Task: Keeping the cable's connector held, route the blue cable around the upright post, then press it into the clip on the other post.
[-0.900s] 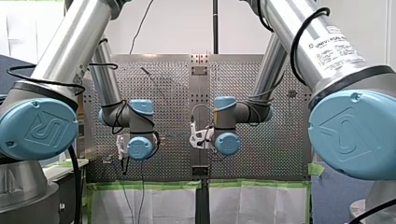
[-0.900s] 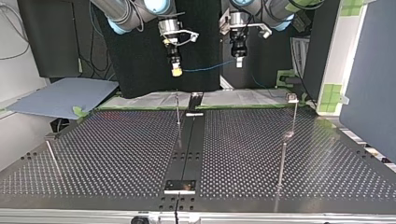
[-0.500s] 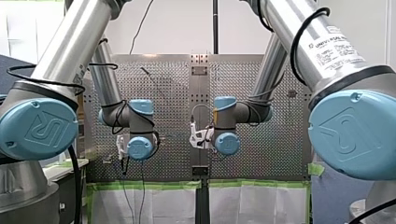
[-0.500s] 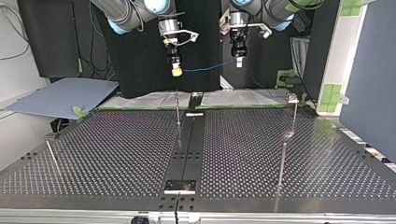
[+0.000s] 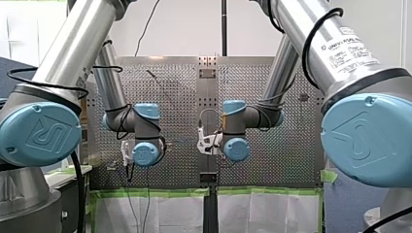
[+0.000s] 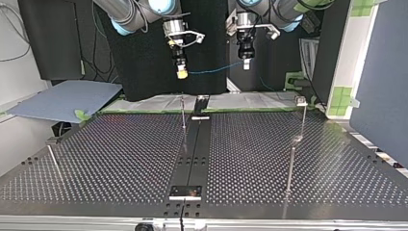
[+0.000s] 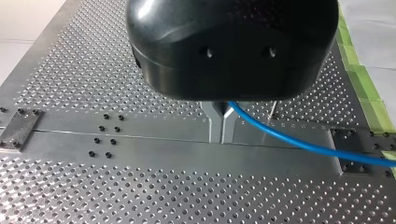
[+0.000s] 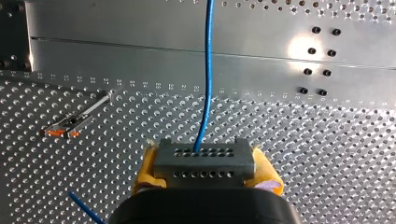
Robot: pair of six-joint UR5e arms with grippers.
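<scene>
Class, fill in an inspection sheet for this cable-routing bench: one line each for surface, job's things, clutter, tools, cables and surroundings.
Surface: perforated table, a plain metal strip down its middle.
Job's things: blue cable strung in the air between both tools; connector; thin upright posts, one topped by a clip.
Clutter: nothing seen.
Tools: my right tool, yellow pads, shut on the connector; my left tool, metal fingers, shut on the blue cable.
Cables: black cables looped along the arms.
Surroundings: blue sheet beside the table at the top view's left; green tape at its right.
</scene>
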